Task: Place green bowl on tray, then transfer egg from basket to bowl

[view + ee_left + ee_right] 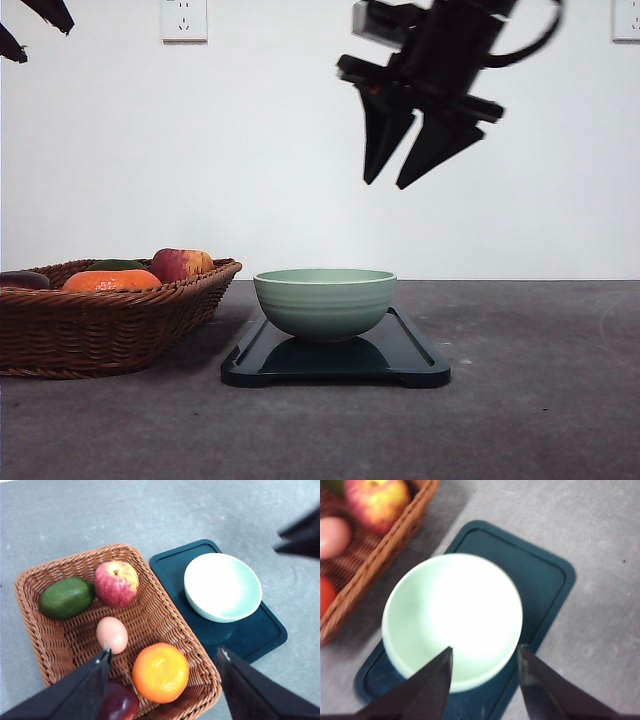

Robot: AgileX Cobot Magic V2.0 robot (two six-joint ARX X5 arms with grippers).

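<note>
Grey, faintly speckled tabletop (pixel 540 420) is seen running back to a plain white wall (pixel 250 150), where two sockets are mounted high up. At far left in the front view, the left gripper (pixel 162 662) is glimpsed only as dark tips at the top corner. From its wrist camera, its fingers (pixel 75 690) are shown spread wide and empty, held well above the basket (pixel 100 320).

The basket is set on the table at left, just beside the tray (pixel 410 350); whether the two touch cannot be told. Inside it, the egg (pixel 112 634) is seen lying near the middle on the weave. Around the egg are gathered a green avocado (pixel 66 597), a red-and-yellow apple (pixel 116 583), an orange (pixel 160 672), and a dark red fruit (pixel 119 702), partly hidden by a finger and perhaps a second apple.

Moving right, the tray is found lying flat on the table, and the green bowl (pixel 325 300) is seated upright on it, near the middle. The bowl's interior is washed out by glare in both wrist views, but nothing is made out inside it.

Further right and high above, the right gripper (pixel 410 150) is held in the air over the tray. Its fingers (pixel 427 690) are parted and nothing is gripped; the bowl is framed between them from above.
</note>
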